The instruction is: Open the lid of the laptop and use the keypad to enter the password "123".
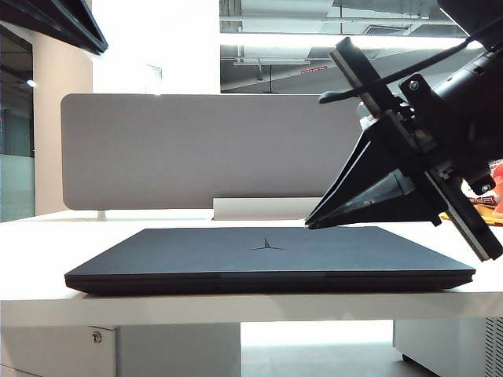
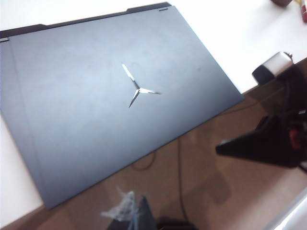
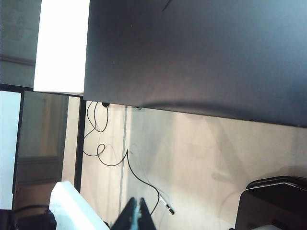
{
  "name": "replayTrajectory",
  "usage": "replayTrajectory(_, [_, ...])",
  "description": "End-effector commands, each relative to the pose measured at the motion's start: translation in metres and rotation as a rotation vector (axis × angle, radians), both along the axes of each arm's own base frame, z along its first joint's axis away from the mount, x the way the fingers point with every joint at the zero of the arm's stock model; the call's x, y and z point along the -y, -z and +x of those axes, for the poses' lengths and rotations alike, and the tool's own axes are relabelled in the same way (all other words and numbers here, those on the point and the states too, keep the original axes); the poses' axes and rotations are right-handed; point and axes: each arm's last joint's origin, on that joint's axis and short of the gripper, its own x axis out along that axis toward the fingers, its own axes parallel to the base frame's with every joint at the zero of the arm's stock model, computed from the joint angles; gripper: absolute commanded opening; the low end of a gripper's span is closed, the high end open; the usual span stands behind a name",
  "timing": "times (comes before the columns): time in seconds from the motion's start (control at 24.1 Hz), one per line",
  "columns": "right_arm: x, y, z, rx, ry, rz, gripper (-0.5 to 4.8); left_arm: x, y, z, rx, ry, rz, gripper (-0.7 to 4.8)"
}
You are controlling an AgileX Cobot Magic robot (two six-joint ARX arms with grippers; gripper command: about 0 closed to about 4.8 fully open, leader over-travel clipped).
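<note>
White tabletop carries everything, with a wide grey divider standing upright behind it and bare ceiling lights beyond.

On the right of the exterior view the right gripper comes down at a slant, its black tapered fingers pressed together into one point with no gap showing. That tip hangs just above the far right part of the lid; whether it touches the panel cannot be told. In the right wrist view the same fingers appear as a shut pair, nothing between them, over brown floor and loose cables, with the lid's dark surface filling the space ahead.

The left gripper is seen in the top-left corner of the exterior view, nearly shut. Its wrist camera looks down on the lid from above and off one corner.

The laptop lies flat and closed in the middle of the table, long axis running side to side across the exterior view, parallel to the divider. Its thin front edge faces the camera, the hinge side faces the divider. A three-pointed emblem sits centred on the matte black lid, well left of the right gripper's tip.
</note>
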Motion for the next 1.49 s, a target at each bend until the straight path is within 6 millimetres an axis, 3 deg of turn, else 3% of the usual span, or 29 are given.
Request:
replayTrajectory(0.04, [-0.002, 0.0, 0.002, -0.026, 0.053, 0.017, 1.75, -0.003, -0.005, -0.006, -0.013, 0.04, 0.07, -0.06])
replayTrajectory(0.17, [-0.005, 0.008, 0.005, -0.074, 0.071, 0.016, 2.13, 0.0, -0.009, -0.013, -0.014, 0.069, 0.089, -0.06])
replayTrajectory(0.46, [-0.025, 0.026, 0.02, -0.133, 0.122, 0.157, 2.13, 0.003, -0.008, -0.017, -0.03, 0.097, 0.105, -0.06])
replayTrajectory(0.7, [-0.04, 0.037, 0.017, -0.123, 0.197, 0.148, 2.12, 0.002, -0.006, -0.018, -0.047, 0.102, 0.121, -0.06])
replayTrajectory(1.49, [-0.043, 0.048, 0.024, -0.116, 0.366, 0.175, 1.98, 0.0, -0.016, -0.02, -0.027, 0.12, 0.122, -0.06])
